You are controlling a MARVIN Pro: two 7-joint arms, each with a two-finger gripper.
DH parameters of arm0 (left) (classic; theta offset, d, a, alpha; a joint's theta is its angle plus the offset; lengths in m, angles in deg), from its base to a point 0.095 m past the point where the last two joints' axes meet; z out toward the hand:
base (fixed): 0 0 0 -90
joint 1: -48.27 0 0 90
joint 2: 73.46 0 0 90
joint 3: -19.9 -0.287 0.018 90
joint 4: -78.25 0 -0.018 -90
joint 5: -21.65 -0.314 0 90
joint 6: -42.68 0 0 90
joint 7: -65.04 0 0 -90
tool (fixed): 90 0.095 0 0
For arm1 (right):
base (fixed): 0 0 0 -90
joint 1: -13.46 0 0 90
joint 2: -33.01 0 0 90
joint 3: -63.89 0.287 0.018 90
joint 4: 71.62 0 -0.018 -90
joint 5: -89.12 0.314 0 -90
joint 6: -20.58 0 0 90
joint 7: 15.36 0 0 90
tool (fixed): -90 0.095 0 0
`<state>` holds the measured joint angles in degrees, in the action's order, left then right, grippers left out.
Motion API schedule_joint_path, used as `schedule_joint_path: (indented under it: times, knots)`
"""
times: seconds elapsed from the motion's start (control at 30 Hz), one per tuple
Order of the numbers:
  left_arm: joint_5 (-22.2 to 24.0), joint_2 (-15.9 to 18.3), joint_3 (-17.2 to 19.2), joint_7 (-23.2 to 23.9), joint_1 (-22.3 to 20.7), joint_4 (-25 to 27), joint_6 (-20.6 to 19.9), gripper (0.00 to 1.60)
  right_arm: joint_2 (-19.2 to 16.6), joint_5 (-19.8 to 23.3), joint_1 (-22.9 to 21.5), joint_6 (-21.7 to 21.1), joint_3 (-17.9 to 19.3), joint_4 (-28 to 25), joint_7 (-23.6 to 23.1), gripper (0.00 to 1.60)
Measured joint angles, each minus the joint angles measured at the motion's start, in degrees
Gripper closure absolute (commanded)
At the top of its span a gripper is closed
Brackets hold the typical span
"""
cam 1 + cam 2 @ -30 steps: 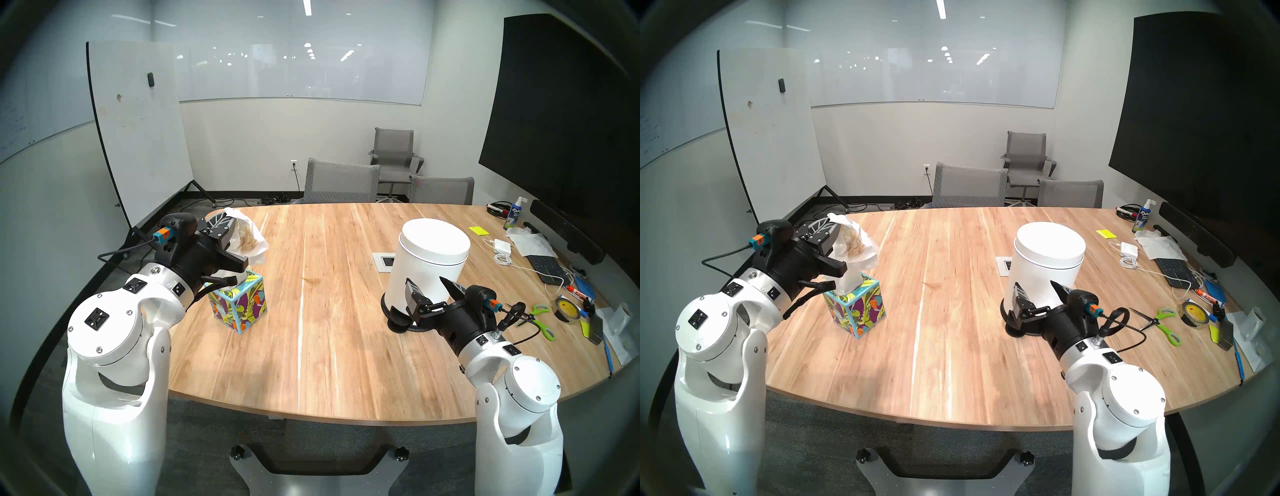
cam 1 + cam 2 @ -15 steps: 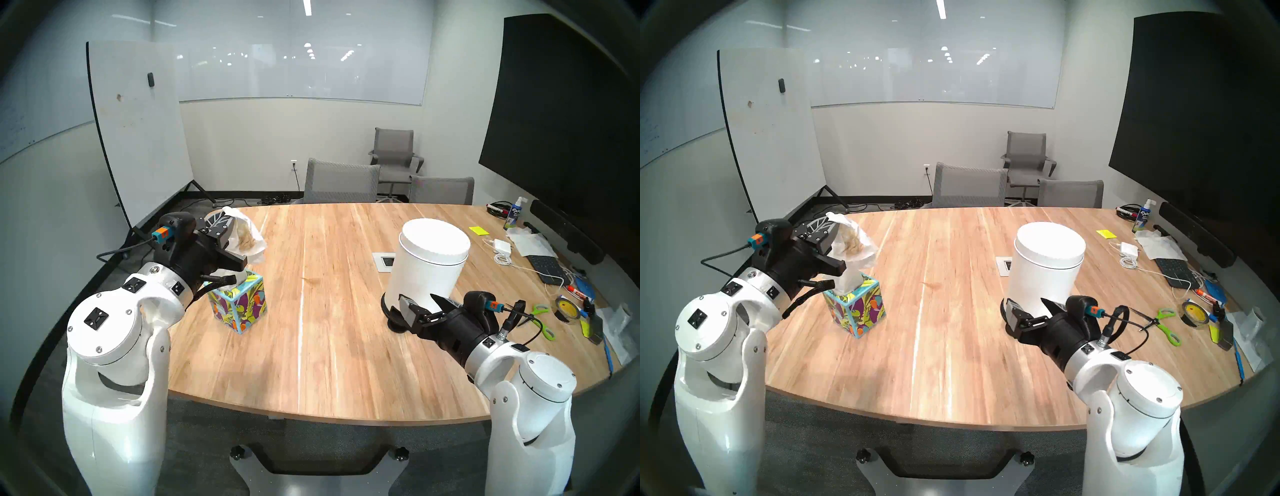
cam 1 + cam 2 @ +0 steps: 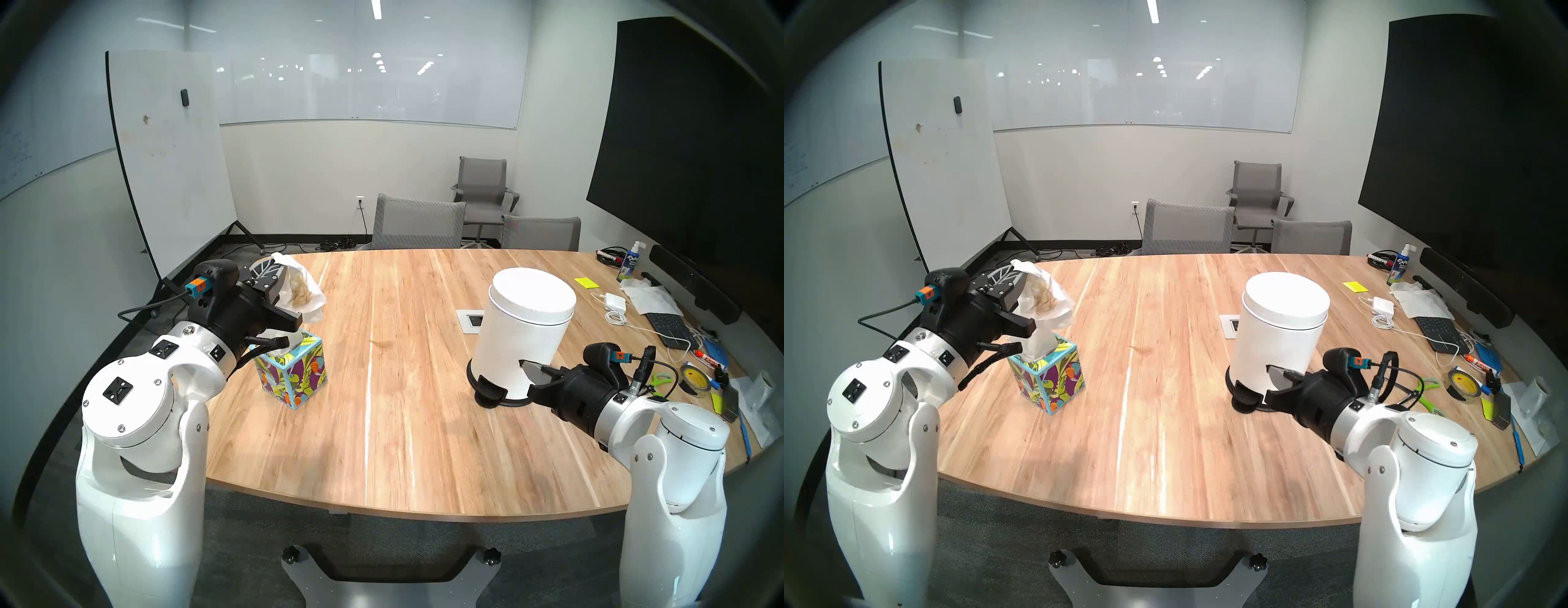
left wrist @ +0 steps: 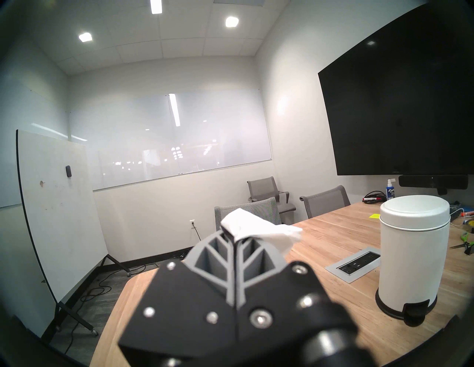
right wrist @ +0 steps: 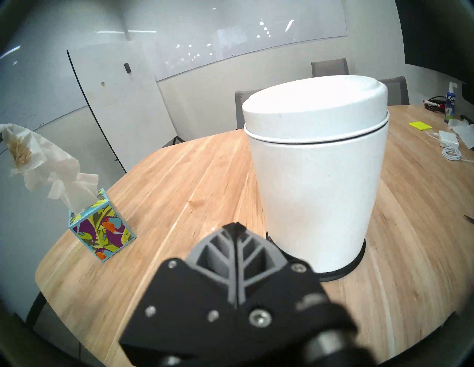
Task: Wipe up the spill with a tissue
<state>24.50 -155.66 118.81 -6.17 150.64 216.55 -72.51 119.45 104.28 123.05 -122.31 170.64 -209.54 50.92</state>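
**A:** What's in the containers?

**B:** The leaf-print tissue box (image 3: 292, 373) has a white sheet (image 5: 74, 189) sticking up out of its top. The white pedal bin (image 3: 524, 327) has its lid down, so I can't see inside.

**A:** And the tissue?

**B:** The left jaws are closed tight on the tissue (image 3: 303, 293). It's held in the air above the box, crumpled, with a brown stain on it.

**A:** The spill?

**B:** The spill (image 3: 379, 343) is a faint brown mark near mid-bench, between the box and the bin and touching neither.

**A:** The right jaws?

**B:** In the wrist view their tips meet with nothing between them. They're well above the table, in front of the bin's body.

**A:** Room to move?

**B:** The near half of the bench (image 3: 403, 446) is bare wood up to its front edge. The box sits close to the left edge. A socket plate (image 3: 471, 320) lies just beside the bin on its far side. The right edge is crowded with green scissors (image 3: 662, 378), a tape roll (image 3: 695, 378) and a keyboard (image 3: 668, 327).
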Motion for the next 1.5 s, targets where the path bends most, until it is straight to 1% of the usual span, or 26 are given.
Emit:
schedule_joint_path:
  times: [0.07,0.2,0.4,0.5,0.57,0.67,0.87,1.13,1.33,1.5]
  knots:
    - [0.0,0.0,0.0,0.0,0.0,0.0,0.0,1.6,-0.2,0.0,-0.2,-0.6,-0.7,-0.2,-0.1,1.6]
    - [0.1,0.0,0.0,-0.1,0.0,0.0,0.0,1.6,-0.7,-1.1,0.2,-1.3,-3.9,-0.6,0.0,1.6]
    - [0.1,0.0,0.0,-0.2,0.0,0.0,0.0,1.6,-1.1,-3.7,1.8,0.1,-5.8,-0.7,0.9,1.6]
    - [0.1,0.0,0.0,-0.2,0.0,0.0,0.0,1.6,-1.6,-4.9,2.4,2.0,-5.8,-0.2,1.3,1.6]
    - [0.1,0.0,0.0,-0.2,0.0,0.0,0.0,1.6,-2.2,-5.6,2.8,3.9,-5.4,1.4,1.3,1.6]
    - [0.1,0.0,0.0,-0.2,0.0,0.0,0.0,1.6,-2.9,-6.3,3.0,5.5,-4.6,3.2,1.2,1.6]
    - [0.2,0.0,-0.1,-0.3,0.0,0.0,0.0,1.6,-4.5,-7.1,2.4,7.5,-3.0,6.7,-0.2,1.6]
    - [0.2,0.0,-0.1,-0.3,0.0,0.0,0.0,1.6,-6.1,-7.8,0.9,8.9,-2.5,10.3,-1.7,1.6]
    - [0.2,0.0,-0.1,-0.4,0.0,0.0,0.0,1.6,-7.3,-8.7,-0.9,9.2,-4.1,13.1,-2.6,1.6]
    - [0.2,0.0,-0.1,-0.4,0.0,0.0,0.0,1.6,-8.0,-9.1,-2.2,9.2,-4.5,14.8,-3.1,1.6]
